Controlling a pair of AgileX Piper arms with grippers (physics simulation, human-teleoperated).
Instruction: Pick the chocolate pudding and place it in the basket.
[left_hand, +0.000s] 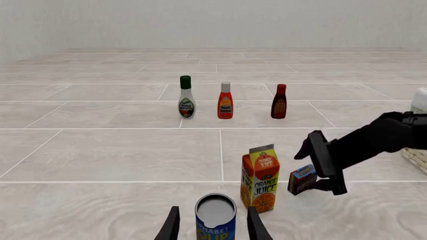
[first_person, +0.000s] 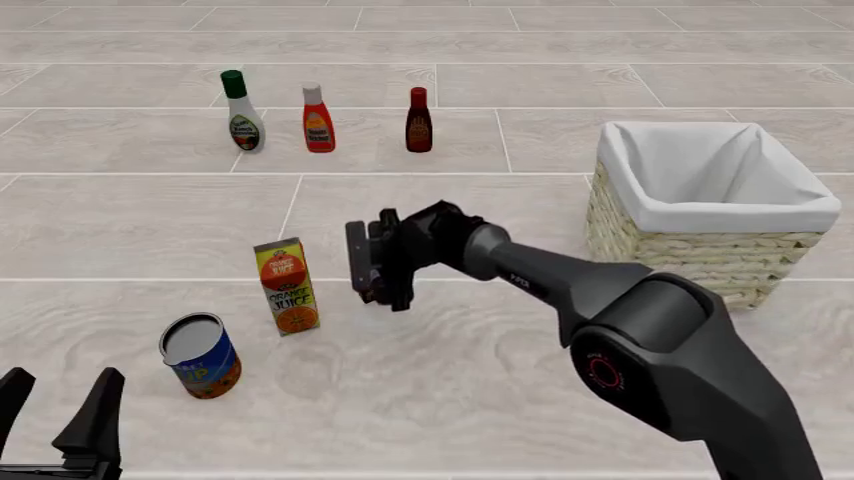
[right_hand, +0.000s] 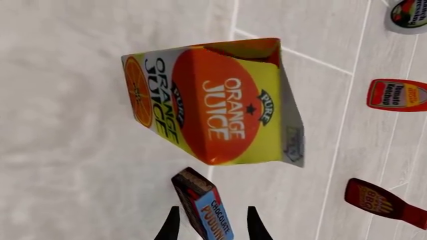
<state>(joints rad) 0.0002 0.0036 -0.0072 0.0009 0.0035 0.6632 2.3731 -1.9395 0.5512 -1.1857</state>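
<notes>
The chocolate pudding (right_hand: 203, 210), a small dark brown box with a blue face, stands just beside the orange juice carton (right_hand: 213, 100). My right gripper (right_hand: 212, 227) is open, with one finger on each side of the box and gaps showing. The left wrist view shows the pudding (left_hand: 302, 178) between the right gripper's fingers (left_hand: 320, 155). In the front view the right gripper (first_person: 376, 275) hides the box. The wicker basket (first_person: 707, 250) with its white liner stands to the right. My left gripper (first_person: 60, 405) is open and empty at the near left.
A soup can (first_person: 200, 355) stands just ahead of my left gripper (left_hand: 213, 230). The juice carton (first_person: 287, 285) is close to the left of the right gripper. Three bottles (first_person: 318, 118) stand in a row at the back.
</notes>
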